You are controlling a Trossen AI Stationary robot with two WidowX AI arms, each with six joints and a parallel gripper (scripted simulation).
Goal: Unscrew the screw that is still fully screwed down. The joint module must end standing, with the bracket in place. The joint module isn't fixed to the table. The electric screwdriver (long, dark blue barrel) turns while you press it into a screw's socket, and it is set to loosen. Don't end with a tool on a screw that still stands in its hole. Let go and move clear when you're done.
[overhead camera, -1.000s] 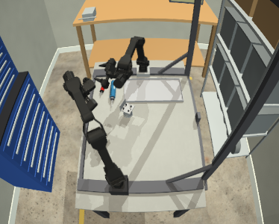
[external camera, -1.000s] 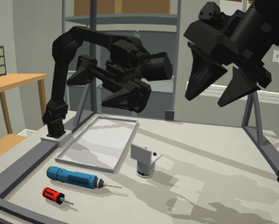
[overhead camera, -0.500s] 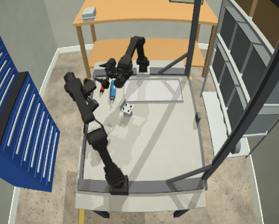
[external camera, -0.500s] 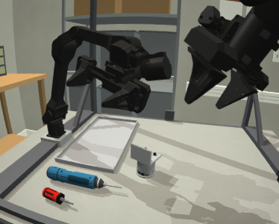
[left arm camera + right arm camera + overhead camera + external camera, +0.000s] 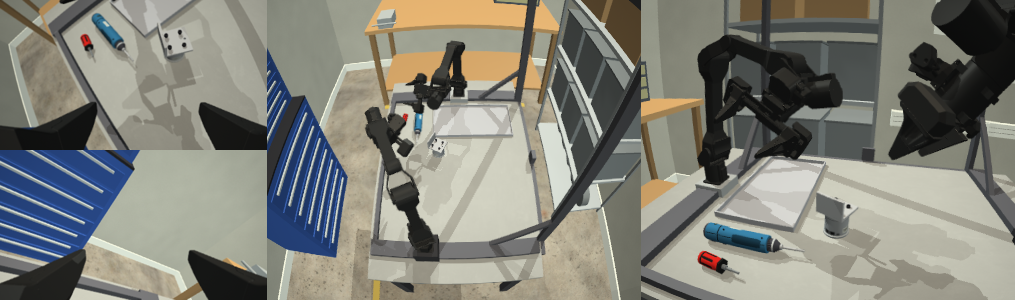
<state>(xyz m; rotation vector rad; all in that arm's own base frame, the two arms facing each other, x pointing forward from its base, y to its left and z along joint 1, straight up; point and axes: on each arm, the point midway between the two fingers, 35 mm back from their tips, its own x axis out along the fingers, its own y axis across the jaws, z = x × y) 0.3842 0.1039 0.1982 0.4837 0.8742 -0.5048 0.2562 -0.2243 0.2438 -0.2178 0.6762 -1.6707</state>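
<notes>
The joint module stands upright on the table with its grey bracket (image 5: 176, 41) on top; it also shows in the exterior view (image 5: 836, 216). Several dark screws sit in the bracket; I cannot tell their heights. The blue electric screwdriver (image 5: 417, 122) (image 5: 738, 237) (image 5: 109, 31) lies flat on the table to the module's left. My left gripper (image 5: 403, 146) (image 5: 911, 142) (image 5: 147, 107) is open and empty, high above the table near the module. My right gripper (image 5: 416, 92) (image 5: 743, 130) (image 5: 137, 254) is open and empty, raised above the screwdriver and pointing off the table.
A red-handled hand screwdriver (image 5: 405, 117) (image 5: 713, 261) (image 5: 86, 41) lies beside the blue one. A shallow grey tray (image 5: 472, 120) (image 5: 773, 190) lies behind the module. A blue drawer cabinet (image 5: 297, 175) stands off the table, with an orange bench (image 5: 462, 20) behind.
</notes>
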